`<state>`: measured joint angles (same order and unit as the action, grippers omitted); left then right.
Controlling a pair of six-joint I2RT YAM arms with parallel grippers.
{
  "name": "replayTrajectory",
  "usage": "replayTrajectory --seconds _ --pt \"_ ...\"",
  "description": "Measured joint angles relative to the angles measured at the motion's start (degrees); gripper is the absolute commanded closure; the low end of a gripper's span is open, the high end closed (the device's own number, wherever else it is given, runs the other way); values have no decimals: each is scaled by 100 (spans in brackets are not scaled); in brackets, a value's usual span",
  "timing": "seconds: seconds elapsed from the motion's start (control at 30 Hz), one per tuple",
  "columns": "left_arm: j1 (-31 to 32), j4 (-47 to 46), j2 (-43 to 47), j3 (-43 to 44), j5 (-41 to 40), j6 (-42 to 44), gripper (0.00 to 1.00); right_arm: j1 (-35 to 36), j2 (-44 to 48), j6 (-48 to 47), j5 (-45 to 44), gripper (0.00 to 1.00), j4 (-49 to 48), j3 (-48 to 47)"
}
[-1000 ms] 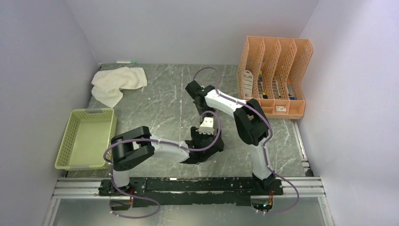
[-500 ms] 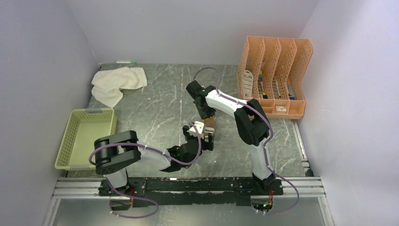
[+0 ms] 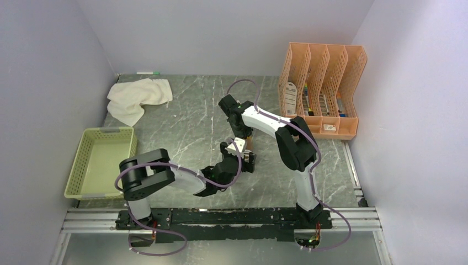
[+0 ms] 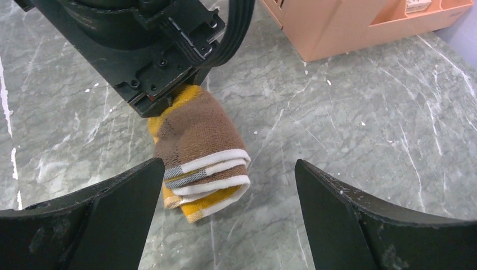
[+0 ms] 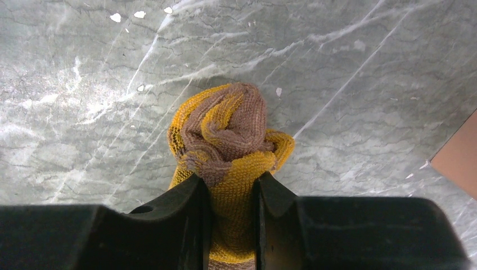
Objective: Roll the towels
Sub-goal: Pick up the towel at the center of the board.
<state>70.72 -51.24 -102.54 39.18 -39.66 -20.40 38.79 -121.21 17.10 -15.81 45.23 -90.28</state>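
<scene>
Brown towel (image 4: pixel 199 152) is only loosely folded and bunched near the centre of the table (image 3: pixel 182 127), one end pinched by the right gripper (image 5: pixel 232 197). Left gripper (image 4: pixel 228 174) is held spread wide either side of the striped end, not touching. Long axis is seen running 11 to 5 o'clock in the left wrist view. White towel (image 3: pixel 138 99) is seen crumpled at 10 o'clock, unrolled. Task is judged unfinished.

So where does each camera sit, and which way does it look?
Top: above and behind, looking down on the table; both arms show.
Left wrist: on the left arm, facing the brown towel; open left claw shows.
Right wrist: on the right arm, looking down; right claw grips that towel.
Both wrist views share the brown towel.
</scene>
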Motion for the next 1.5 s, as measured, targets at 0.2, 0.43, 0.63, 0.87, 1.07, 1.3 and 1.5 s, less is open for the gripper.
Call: replayTrajectory --seconds 0.2,0.43,0.63,0.87,1.07,1.3,1.5 --pt "-48 13 -321 249 -28 -11 1 0 7 -7 9 86 -13 9" --pt "-205 317 -767 529 -146 -483 1 0 28 -22 20 86 -52 46" --pt "-302 319 -1021 557 -153 -664 1 0 37 -31 24 87 -79 70" --pt "-319 398 -1255 632 -149 -754 8 -7 44 -52 44 87 -83 72" --pt "-396 356 -1255 627 -76 -745 18 -11 46 -63 74 86 -90 79" --pt "-562 105 -1255 494 138 -702 70 -24 46 -79 120 86 -94 76" --pt "-662 -396 -1263 313 507 -343 93 -33 33 -140 155 78 -96 66"
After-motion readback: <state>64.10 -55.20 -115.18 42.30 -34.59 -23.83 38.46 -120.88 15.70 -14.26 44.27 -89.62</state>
